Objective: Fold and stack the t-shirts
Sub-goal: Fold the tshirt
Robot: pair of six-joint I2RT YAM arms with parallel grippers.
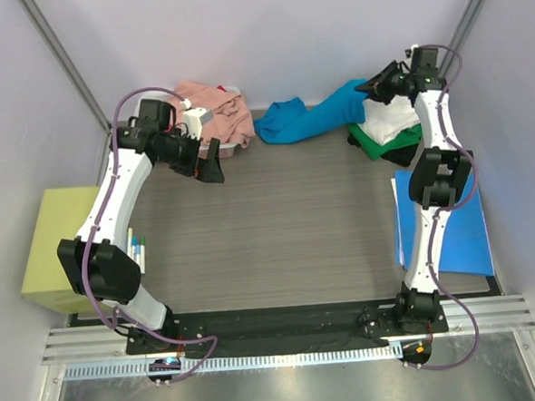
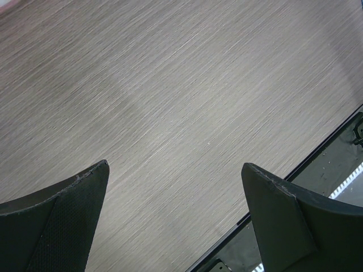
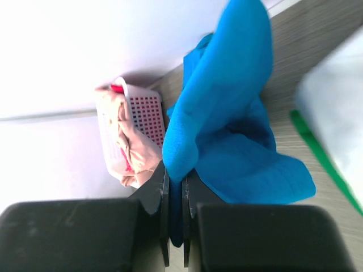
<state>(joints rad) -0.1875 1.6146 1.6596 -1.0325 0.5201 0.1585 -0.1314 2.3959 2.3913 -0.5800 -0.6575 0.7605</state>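
Right gripper (image 1: 366, 89): upper right of the overhead view, jaws narrowed to a slit and pinched on a fold of the teal-blue t-shirt (image 1: 310, 121). The wrist view confirms the hold, with cloth clamped between both fingers (image 3: 157, 192) and rising out of them. The rest of that shirt trails toward the upper centre of the overhead frame, crumpled on the table (image 1: 279, 236) near the back wall.

Left gripper (image 1: 207, 164): upper left of centre, jaws spread wide, holding nothing. Its wrist view shows the two fingers (image 2: 62, 221) well apart, with only bare wood-grain surface between them.

Other shirts: the white t-shirt (image 1: 392, 120) lies on top of the green t-shirt (image 1: 380, 145) at upper right, just below the right gripper and just beside the teal-blue one. The salmon pink t-shirt (image 1: 218, 111) is heaped in a white perforated basket (image 3: 143, 110) at the upper left of centre, close behind the left gripper.

Other items: a blue sheet (image 1: 456, 234) lies flat at the right edge, partly under the right arm. A yellow-green block (image 1: 57, 250) sits at the left of the frame, beside the table
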